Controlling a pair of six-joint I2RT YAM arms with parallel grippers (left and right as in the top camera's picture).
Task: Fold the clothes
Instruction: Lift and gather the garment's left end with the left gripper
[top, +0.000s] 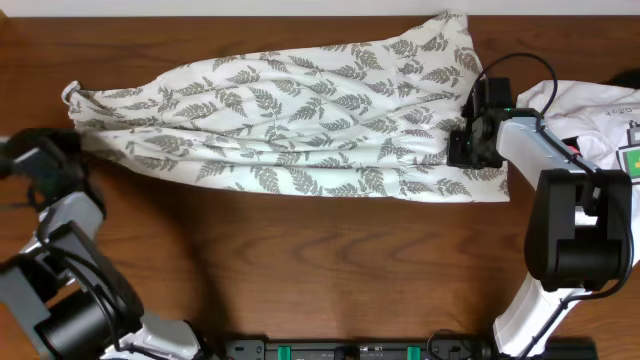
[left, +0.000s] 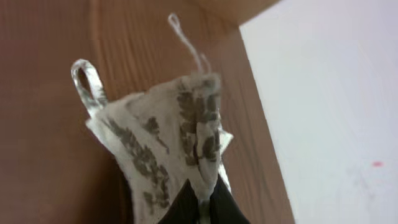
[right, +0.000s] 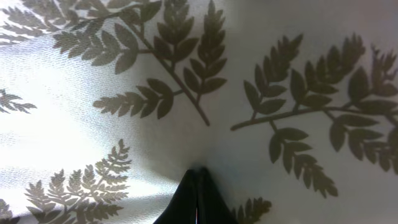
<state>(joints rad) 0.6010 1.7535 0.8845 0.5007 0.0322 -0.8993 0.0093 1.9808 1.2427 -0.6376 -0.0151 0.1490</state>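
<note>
Wooden counter (top: 330, 270) is carrying everything here. The fern-print garment (top: 300, 130) is lying stretched out across the back half of it, with the narrow end pointing to my left and the wide end to my right, just beside a plain white garment (top: 600, 105) at the right edge. It's thin white fabric with grey-green fern leaves all over, and it's rippling with long lengthwise wrinkles, so it's not lying smooth.

I'm reading this as the very start of the fold, since both ends are pinched and nothing is doubled over yet. My right fingers (right: 185, 205) are squeezing fully together on the cloth at the wide end. My left fingers (left: 177, 211) are clamping tight on the bunched narrow tip, with a little strap loop (left: 84, 78) poking out past them.

I'm guessing the next move is calling for opening my left fingers and letting go of the narrow end, with the garment still stretched out.
</note>
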